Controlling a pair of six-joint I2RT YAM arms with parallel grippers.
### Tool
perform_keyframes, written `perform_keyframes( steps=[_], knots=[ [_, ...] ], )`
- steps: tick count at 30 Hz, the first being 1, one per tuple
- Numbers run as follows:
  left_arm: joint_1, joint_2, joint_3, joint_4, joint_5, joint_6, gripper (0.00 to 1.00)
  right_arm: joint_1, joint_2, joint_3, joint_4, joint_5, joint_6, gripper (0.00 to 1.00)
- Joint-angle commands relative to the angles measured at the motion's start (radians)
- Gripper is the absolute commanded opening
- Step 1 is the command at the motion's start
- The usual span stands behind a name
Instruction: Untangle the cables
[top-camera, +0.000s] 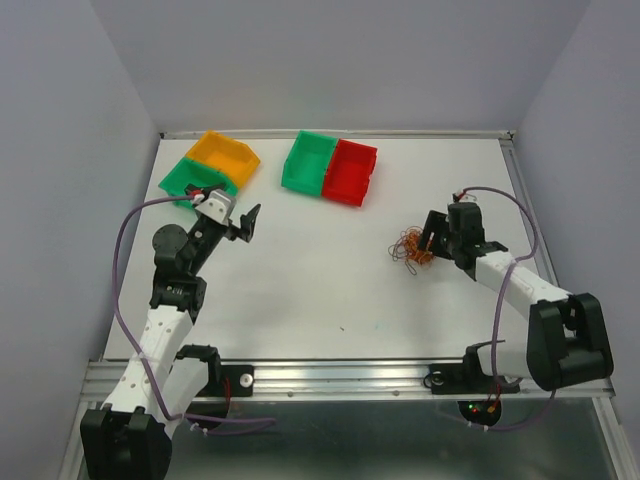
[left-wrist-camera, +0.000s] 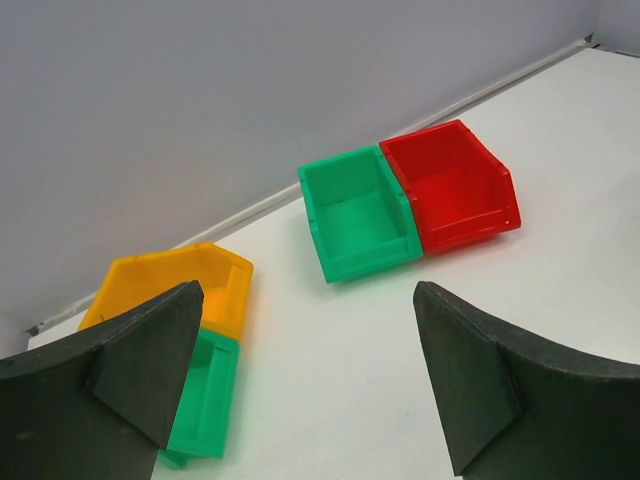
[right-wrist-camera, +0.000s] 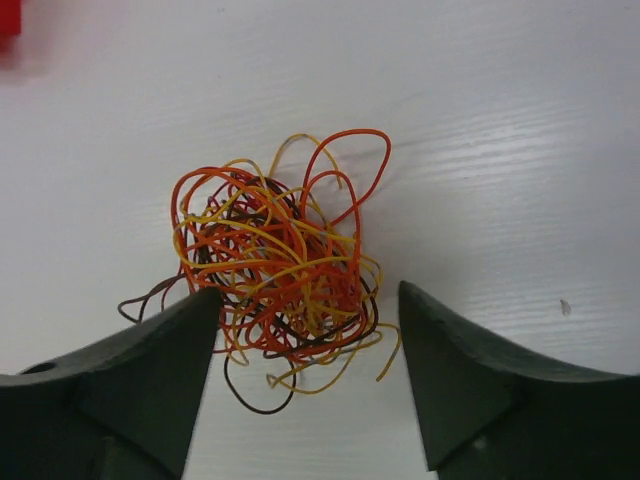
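The cables are lying as one knotted clump on the counter, centre-right of the overhead view, nothing separated yet. The right hand is straddling them, spread apart; the left hand is gaping, empty.

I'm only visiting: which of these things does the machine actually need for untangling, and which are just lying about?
Part of the job:
- cables, one red, orange and dark tangle
- right gripper, open, jaws either side of the tangle
- left gripper, open, far from it

Apparently just lying about:
- orange bin
- left green bin
- middle green bin
- red bin
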Motion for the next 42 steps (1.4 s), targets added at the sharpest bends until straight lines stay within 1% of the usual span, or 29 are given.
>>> perform_keyframes(
  steps=[1,2,3,4,5,6,7,8,9,10,11,12,13,15,17,21,26,30,34,35,38,39,40,42],
  knots=[
    [-0.001,-0.029,0.023,0.032,0.058,0.013,0.98,0.010,0.109,0.066,0.062,-0.085,-0.016,0.60],
    [-0.001,-0.030,0.022,0.032,0.070,0.011,0.98,0.023,0.136,0.072,0.074,-0.135,-0.019,0.55],
    [-0.001,-0.029,0.023,0.032,0.079,0.011,0.99,0.059,0.147,0.070,0.111,-0.154,-0.019,0.49],
    [-0.002,-0.024,0.023,0.032,0.116,0.011,0.99,0.087,0.152,0.069,0.117,-0.167,-0.018,0.46],
    [-0.004,-0.016,0.023,0.032,0.145,0.014,0.99,0.113,0.157,0.069,0.155,-0.181,-0.024,0.44],
    [-0.014,0.003,0.023,0.029,0.176,0.023,0.99,0.174,0.170,0.076,0.192,-0.221,-0.034,0.37],
    [-0.021,0.017,0.026,0.030,0.243,0.033,0.99,0.206,0.175,0.083,0.208,-0.249,-0.048,0.36],
    [-0.030,0.046,0.025,0.027,0.275,0.043,0.99,0.239,0.183,0.099,0.226,-0.322,-0.079,0.32],
    [-0.045,0.060,0.026,0.026,0.298,0.054,0.99,0.266,0.189,0.109,0.238,-0.351,-0.094,0.32],
    [-0.082,0.077,0.026,0.027,0.308,0.081,0.99,0.315,0.198,0.118,0.255,-0.374,-0.106,0.32],
    [-0.111,0.094,0.029,0.027,0.291,0.091,0.99,0.331,0.198,0.124,0.264,-0.390,-0.126,0.38],
    [-0.135,0.131,0.039,0.026,0.279,0.102,0.99,0.340,0.195,0.116,0.278,-0.388,-0.123,0.58],
    [-0.178,0.146,0.042,0.026,0.254,0.118,0.99,0.343,0.175,0.104,0.312,-0.372,-0.111,0.64],
    [-0.206,0.197,0.058,0.024,0.236,0.131,0.99,0.343,0.152,0.081,0.335,-0.305,-0.094,0.74],
    [-0.234,0.227,0.069,0.024,0.219,0.140,0.99,0.343,0.125,0.044,0.369,-0.287,-0.088,0.75],
    [-0.269,0.319,0.101,0.007,0.223,0.168,0.97,0.345,0.117,-0.008,0.415,-0.284,-0.071,0.72],
    [-0.326,0.390,0.124,-0.057,0.178,0.212,0.97,0.363,0.151,-0.081,0.511,-0.379,-0.073,0.70],
    [-0.361,0.419,0.126,-0.079,0.154,0.240,0.98,0.421,0.186,-0.104,0.579,-0.448,-0.094,0.71],
    [-0.363,0.435,0.128,-0.086,0.128,0.250,0.97,0.437,0.203,-0.100,0.607,-0.456,-0.100,0.70],
    [-0.363,0.439,0.129,-0.088,0.128,0.252,0.97,0.438,0.213,-0.095,0.607,-0.451,-0.105,0.64],
    [-0.364,0.442,0.129,-0.094,0.136,0.258,0.96,0.441,0.229,-0.082,0.605,-0.435,-0.116,0.53],
    [-0.366,0.444,0.128,-0.094,0.135,0.260,0.96,0.441,0.229,-0.078,0.607,-0.427,-0.125,0.41],
    [-0.366,0.445,0.128,-0.094,0.136,0.263,0.96,0.441,0.230,-0.077,0.613,-0.419,-0.126,0.38],
    [-0.367,0.451,0.128,-0.094,0.144,0.269,0.96,0.441,0.229,-0.069,0.617,-0.404,-0.136,0.26]
  ],
)
